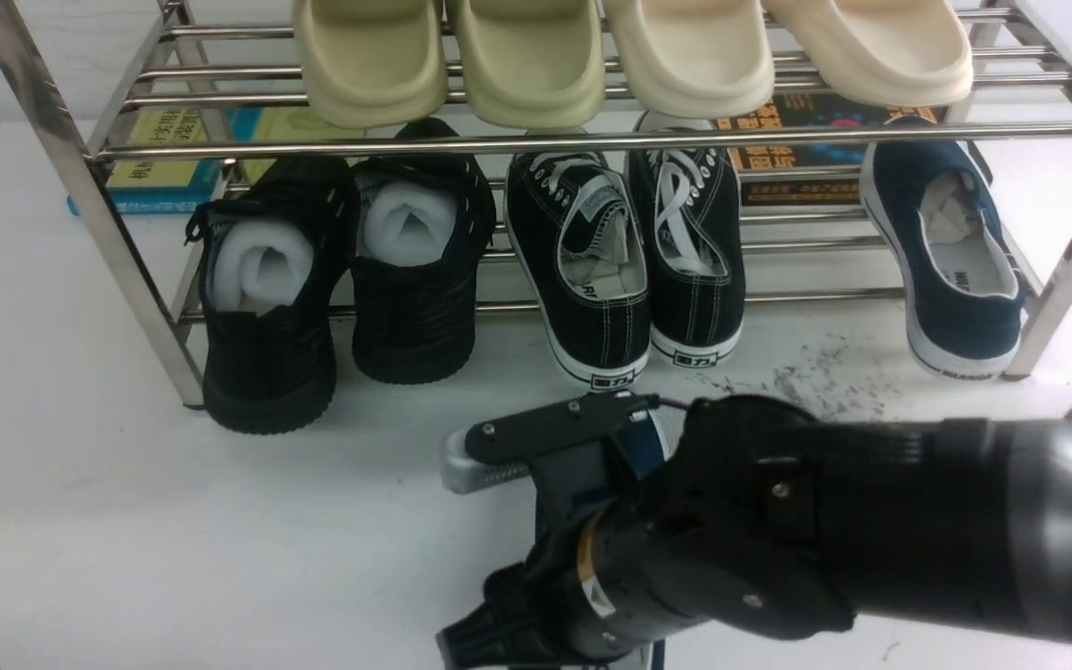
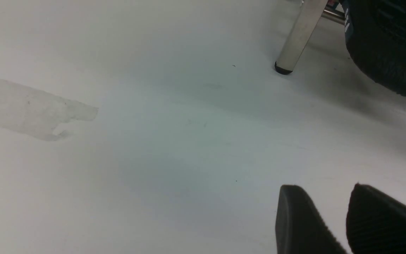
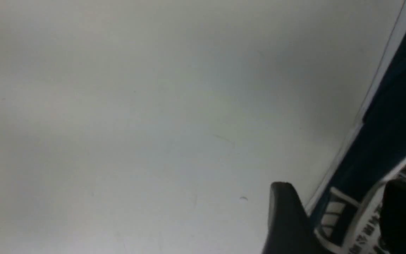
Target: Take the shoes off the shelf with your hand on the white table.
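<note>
Two navy shoes, two places. One navy slip-on (image 1: 955, 270) sits at the right end of the lower tier of the shelf (image 1: 592, 141), heel toward the robot and hanging past the front bar, toe raised toward the back, white paper stuffed in the toe. Its mate (image 3: 382, 141) appears to lie on the white table (image 1: 80, 484) under the right gripper (image 3: 344, 218). That gripper's fingers (image 3: 285, 218) stand wide, one outside the white sole and one over the printed insole, with the heel wall loose between them and nothing clamped. The left gripper (image 2: 324, 197) hangs low over bare table near a shelf leg, tips part open with a small gap between them, holding nothing. Handling, by judgement: canvas upper soft and light, likely to fold under a hard pinch. Rubber sole stiffer and grippy, apt to drag on the round bars. Best hold looks like the heel collar or side wall, one finger inside on the insole and one outside on the canvas, clear of the paper. Lift before pulling. The right shelf leg (image 1: 1071, 270) stands just beside the heel. The black lace-up sneakers (image 1: 629, 270) are side by side.
</note>
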